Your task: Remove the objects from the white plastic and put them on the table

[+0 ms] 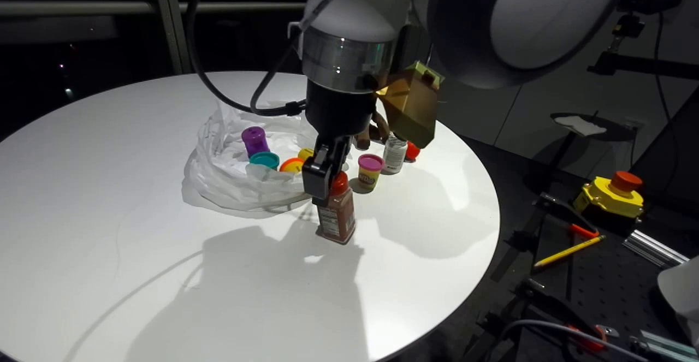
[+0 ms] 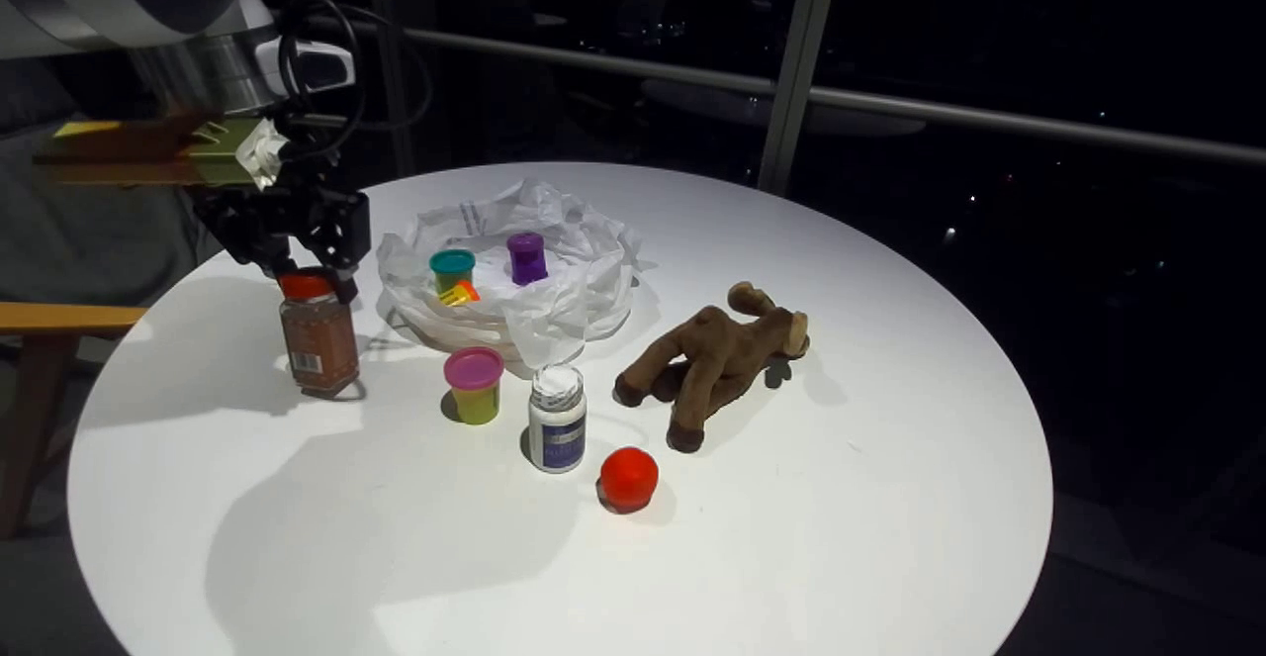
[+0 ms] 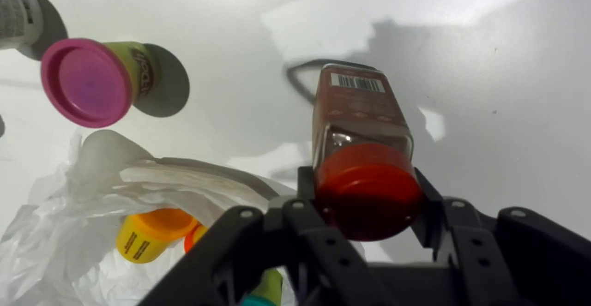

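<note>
"Play-Doh" stands in a dark logo (image 3: 142,71) on the side of the pink-lidded tub (image 3: 100,82), running sideways in the wrist view. The red-capped bottle (image 3: 364,133) bears a barcode (image 3: 358,82), black on white. Other print is too small or blurred to read: black lines (image 3: 130,243) on the orange-lidded yellow tub (image 3: 150,237), the dark blue label (image 2: 563,443) of the white bottle (image 2: 556,421), grey marks (image 2: 470,218) on the white plastic bag (image 2: 593,305).

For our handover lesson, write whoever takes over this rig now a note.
Gripper: closed on upright red-capped clear bottle; contact with round white table unclear.
Done, on the table: brown plush animal, red ball, white labelled bottle, pink-lidded yellow tub.
Left: release clear bottle; take teal-lidded tub, purple container, orange-lidded yellow tub, half-hidden orange item from crumpled white plastic bag.
</note>
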Action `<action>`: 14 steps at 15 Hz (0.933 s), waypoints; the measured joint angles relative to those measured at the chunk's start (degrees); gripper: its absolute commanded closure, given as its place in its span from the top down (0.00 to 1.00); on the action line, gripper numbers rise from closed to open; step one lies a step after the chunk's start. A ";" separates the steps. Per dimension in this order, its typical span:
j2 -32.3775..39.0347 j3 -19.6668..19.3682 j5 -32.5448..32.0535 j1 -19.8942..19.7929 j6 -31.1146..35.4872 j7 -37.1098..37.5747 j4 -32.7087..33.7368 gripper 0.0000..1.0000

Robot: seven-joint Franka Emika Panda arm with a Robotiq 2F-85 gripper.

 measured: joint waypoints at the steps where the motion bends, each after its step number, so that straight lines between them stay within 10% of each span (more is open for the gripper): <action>1: -0.85 -0.33 -0.79 0.00 1.06 0.32 -1.57 0.19; 7: -5.37 -1.12 -0.69 -1.06 4.49 0.39 -9.28 0.20; 8: -5.79 -1.13 -0.67 -1.42 5.07 0.39 -10.06 0.69; 14: -6.87 -2.44 -0.30 -2.04 8.75 0.41 -11.88 1.00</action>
